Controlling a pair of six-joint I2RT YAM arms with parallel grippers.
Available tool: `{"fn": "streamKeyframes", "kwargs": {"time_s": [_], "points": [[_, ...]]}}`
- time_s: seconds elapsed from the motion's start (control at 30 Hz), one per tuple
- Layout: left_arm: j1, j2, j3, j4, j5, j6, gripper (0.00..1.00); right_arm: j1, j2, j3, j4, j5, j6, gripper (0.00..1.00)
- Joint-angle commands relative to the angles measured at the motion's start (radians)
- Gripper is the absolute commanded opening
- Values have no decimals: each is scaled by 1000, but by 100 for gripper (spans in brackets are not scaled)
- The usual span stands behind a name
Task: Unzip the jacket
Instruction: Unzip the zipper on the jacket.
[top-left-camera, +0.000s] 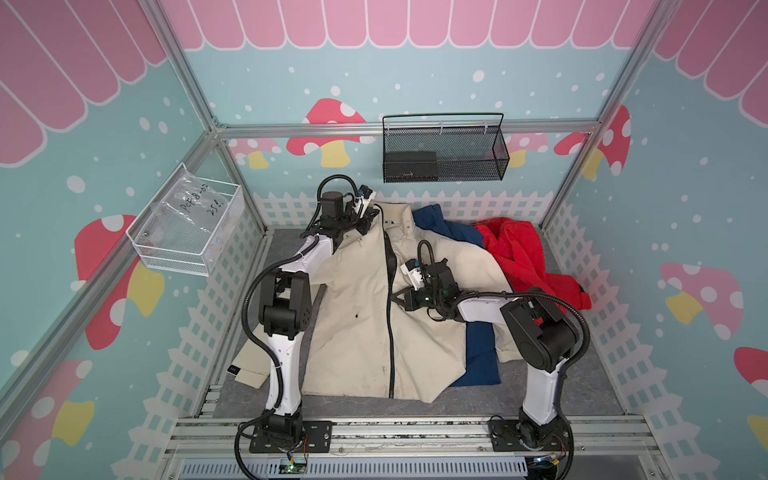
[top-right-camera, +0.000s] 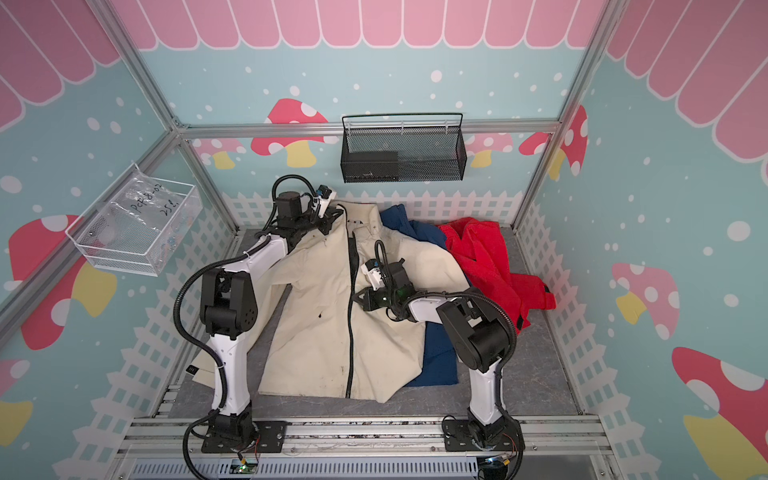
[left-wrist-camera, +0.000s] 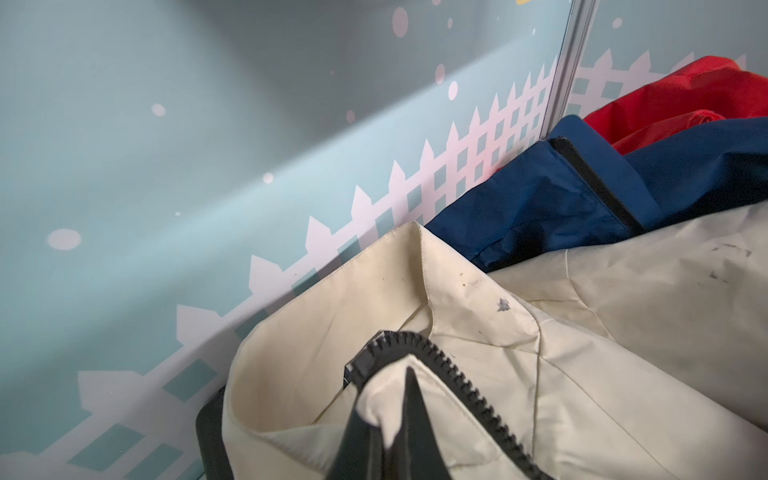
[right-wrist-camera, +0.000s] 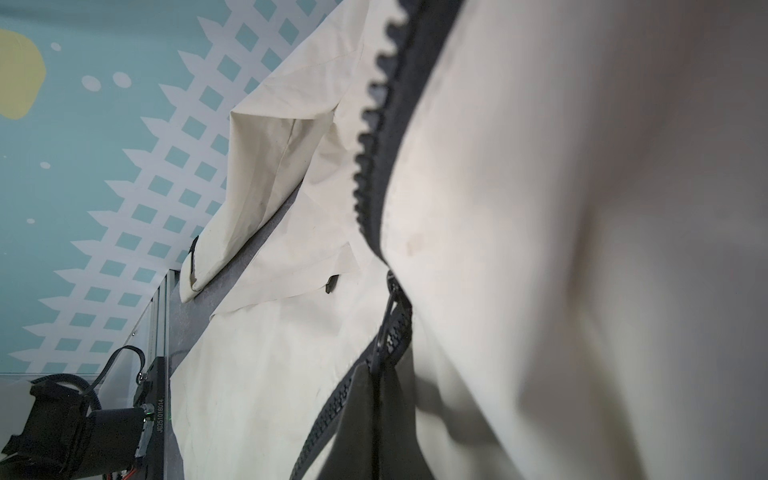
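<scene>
While the jacket (top-left-camera: 357, 332) lies front-up across the grey surface (top-left-camera: 540, 399), I've got both sets of fingers on it. My left fingers (top-left-camera: 371, 217) are up at the collar (left-wrist-camera: 332, 316), right by the top end of the zip (top-left-camera: 390, 332). They're pressed together with a fold of cream cloth pinched between them. The left wrist view shows that fold bunched between the two dark tips, zip teeth curling round just beside it.

My right fingers (top-left-camera: 397, 297) sit about halfway down the jacket, on the zip line, clamped on the pull (right-wrist-camera: 384, 328). In the right wrist view the thin black pull runs from the slider straight into my grip.

From the slider toward the collar the teeth stand parted, one toothed edge running free. From the slider toward the hem the zip is closed. So it's open from collar to about mid-chest, shut the rest of the way!

A blue garment (top-left-camera: 480, 357) pokes out from under the jacket on my right arm's side. A red garment (top-left-camera: 523, 257) lies just past the blue one, farther from the jacket. The jacket's other sleeve trails out under my left arm.
</scene>
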Motion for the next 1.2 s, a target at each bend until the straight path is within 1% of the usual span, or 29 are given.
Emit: {"fn": "streamKeyframes", "kwargs": {"time_s": [0.0,0.37,0.8,1.17], "points": [[4,-62,-10,121,-41,-19,0,21,-55,-29,-54,-28,21,0],[6,-72,-29,134,-30,-14,0,40,-94,-73,-64,-21,20,0],[10,-71,-11,120,-36,-8,0,63,-141,-131,-89,-24,4,0],[16,-71,-3,115,-39,-9,0,82,-154,-146,-109,-21,-8,0]]}}
